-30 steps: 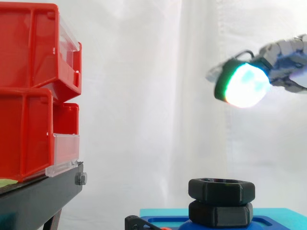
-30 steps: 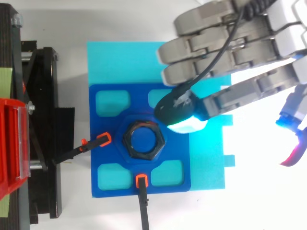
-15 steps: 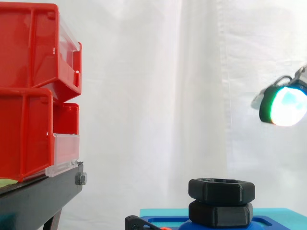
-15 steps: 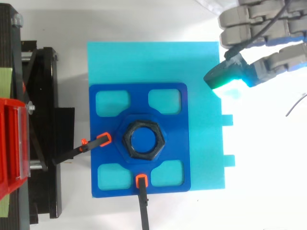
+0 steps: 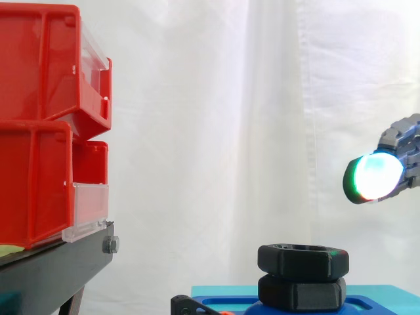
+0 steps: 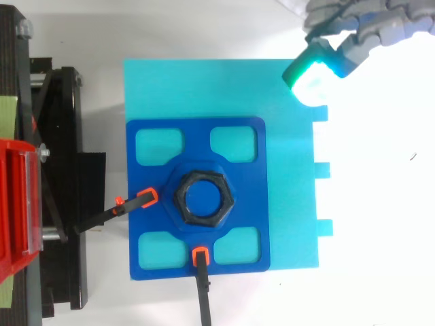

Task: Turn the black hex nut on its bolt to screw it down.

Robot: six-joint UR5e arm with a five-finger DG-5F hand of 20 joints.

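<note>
So the black hex nut [image 6: 203, 198] is sitting on its bolt, smack in the middle of a blue fixture plate [image 6: 158, 182]. From the top you can see blue through its hole. In the side view the nut [image 5: 302, 260] is stacked right on top of a second black hex piece [image 5: 302, 293]. Two black clamps with orange tips, one [image 6: 145, 197] from the left and one [image 6: 200, 255] from the bottom, touch the flat part of the blue plate. The plate lies on a cyan board [image 6: 293, 178], which rests on a white surface [image 6: 380, 224].

The hand [image 6: 380, 27] is up in the far corner, well apart from the nut, off past the board's edge. Its fingers look loose and aren't gripping anything, and one fingertip [image 5: 374, 176] glows green and white, higher than the nut. Red bins [image 5: 39, 125] on a black stand [image 5: 56, 270] are off to the left.
</note>
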